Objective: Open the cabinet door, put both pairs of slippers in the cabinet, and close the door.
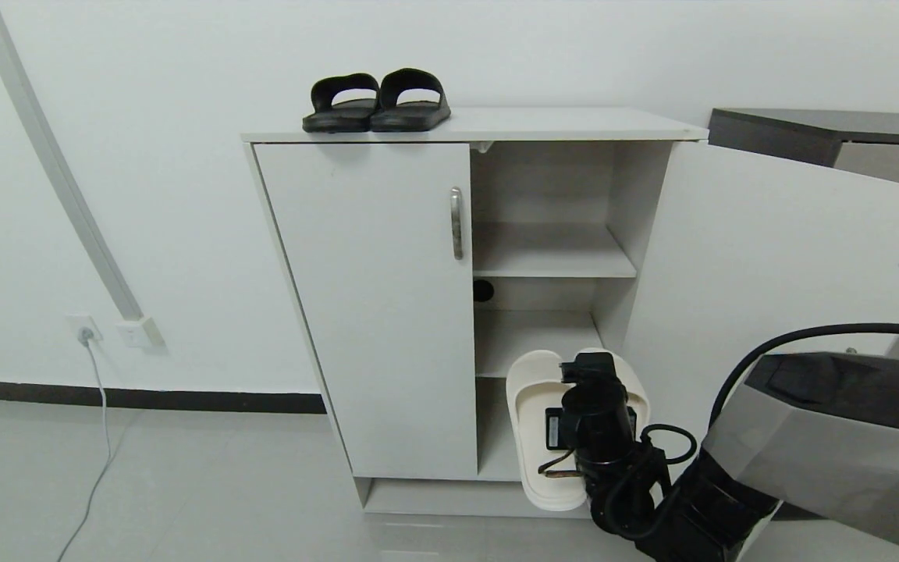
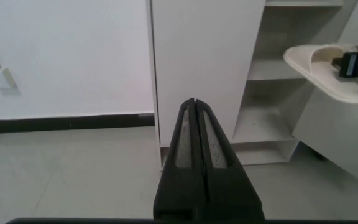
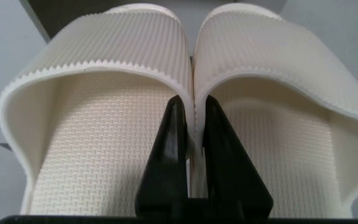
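Your cabinet [image 1: 574,123] has its right door [image 1: 769,257] swung wide. The open lower bay lies at twelve o'clock from the white slippers [image 1: 531,421]. Their long axis runs six to twelve, toes toward the bay. Your right gripper [image 3: 191,118] pinches both inner strap edges together. The left gripper [image 2: 195,124] is closed and empty.

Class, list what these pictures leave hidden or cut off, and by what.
1. Head view: the cabinet, left half, behind the shut left door.
2. Head view: the white slippers, middle part, behind the right arm.
3. Head view: the open right door, cut off by the edge.
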Available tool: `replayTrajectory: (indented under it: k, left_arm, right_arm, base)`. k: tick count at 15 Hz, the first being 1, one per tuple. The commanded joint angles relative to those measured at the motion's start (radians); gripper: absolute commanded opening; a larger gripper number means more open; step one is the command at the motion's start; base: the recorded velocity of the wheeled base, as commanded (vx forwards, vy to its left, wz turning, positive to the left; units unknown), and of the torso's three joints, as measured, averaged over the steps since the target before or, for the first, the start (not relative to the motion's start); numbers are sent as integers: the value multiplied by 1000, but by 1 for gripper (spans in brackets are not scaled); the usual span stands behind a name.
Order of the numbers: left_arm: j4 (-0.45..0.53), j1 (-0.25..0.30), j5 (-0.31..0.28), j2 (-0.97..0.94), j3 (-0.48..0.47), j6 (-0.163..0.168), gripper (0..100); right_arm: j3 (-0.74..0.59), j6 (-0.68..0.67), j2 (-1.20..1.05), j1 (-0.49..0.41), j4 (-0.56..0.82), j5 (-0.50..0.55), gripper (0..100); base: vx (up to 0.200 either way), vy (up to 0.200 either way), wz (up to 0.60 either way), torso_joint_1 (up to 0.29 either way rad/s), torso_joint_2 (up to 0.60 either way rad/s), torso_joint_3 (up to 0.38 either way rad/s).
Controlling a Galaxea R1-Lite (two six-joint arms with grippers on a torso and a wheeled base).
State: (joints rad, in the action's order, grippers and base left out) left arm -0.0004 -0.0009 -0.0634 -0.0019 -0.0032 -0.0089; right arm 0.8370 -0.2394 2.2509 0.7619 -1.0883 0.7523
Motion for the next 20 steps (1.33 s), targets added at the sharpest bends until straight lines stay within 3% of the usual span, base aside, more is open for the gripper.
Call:
replayTrajectory:
  k: [1, 6, 14, 20]
  left_arm:
    - [0, 1, -1, 2, 0, 0, 0]
    - [-1, 1, 1, 2, 0, 0, 0]
    - [0, 1, -1, 2, 0, 3, 0]
    - [0, 1, -1, 2, 0, 3, 0]
  right_arm:
    - [-10, 6, 6, 0, -12, -1, 0]
    - [-29, 12, 53, 0, -110, -64, 0]
    - [-19, 32, 59, 5, -113, -70, 0]
    - [1, 32, 67, 5, -114, -77, 0]
  base:
    - [0, 0, 0, 0, 0, 0]
    - [0, 0, 0, 0, 0, 0]
    - [0, 0, 0, 1, 1, -8]
    - [0, 0, 0, 3, 2, -170]
